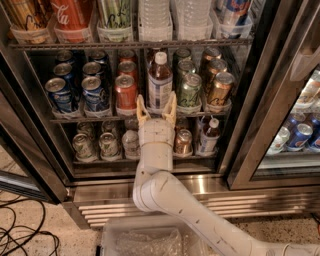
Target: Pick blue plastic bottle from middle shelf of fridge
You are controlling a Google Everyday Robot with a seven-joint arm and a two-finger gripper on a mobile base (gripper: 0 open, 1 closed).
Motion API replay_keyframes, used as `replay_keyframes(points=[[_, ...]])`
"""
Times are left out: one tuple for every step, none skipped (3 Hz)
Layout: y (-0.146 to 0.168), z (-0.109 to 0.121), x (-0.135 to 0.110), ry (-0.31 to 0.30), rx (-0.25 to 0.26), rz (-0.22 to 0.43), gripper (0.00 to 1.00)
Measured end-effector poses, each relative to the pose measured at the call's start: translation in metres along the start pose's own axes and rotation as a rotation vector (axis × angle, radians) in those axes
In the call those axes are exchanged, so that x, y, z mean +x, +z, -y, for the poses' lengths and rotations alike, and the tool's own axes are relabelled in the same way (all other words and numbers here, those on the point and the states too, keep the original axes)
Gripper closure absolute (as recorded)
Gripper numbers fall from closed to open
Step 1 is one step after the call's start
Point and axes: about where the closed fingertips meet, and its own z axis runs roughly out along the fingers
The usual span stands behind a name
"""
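Observation:
The blue plastic bottle [159, 81] stands upright on the middle shelf [90, 119] of the fridge [200, 184], between a red can [126, 93] and a green can [189, 91]. It has a white cap, dark drink and a white-and-blue label. My gripper [156, 105] is open, fingers pointing forward. Its two tan fingertips [141, 107] stand on either side of the bottle's lower part, just in front of the shelf edge. The bottle's base is hidden behind the gripper.
Blue cans [60, 93] and gold cans [220, 89] fill the middle shelf. The lower rack holds silver-topped cans [81, 145] and a small white-capped dark bottle [210, 134]. Water bottles [155, 15] stand above. Cables [22, 235] lie on the floor left; a clear bin [150, 240] sits below.

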Motion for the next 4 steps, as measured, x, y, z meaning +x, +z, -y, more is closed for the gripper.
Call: replay_keyframes(points=[[0.010, -0.002, -0.001, 0.009, 0.005, -0.006, 0.32], [0.021, -0.004, -0.001, 0.020, 0.010, -0.021, 0.30], [0.032, -0.005, 0.003, 0.030, 0.017, -0.044, 0.30], [0.041, -0.003, 0.006, 0.035, 0.030, -0.062, 0.32]])
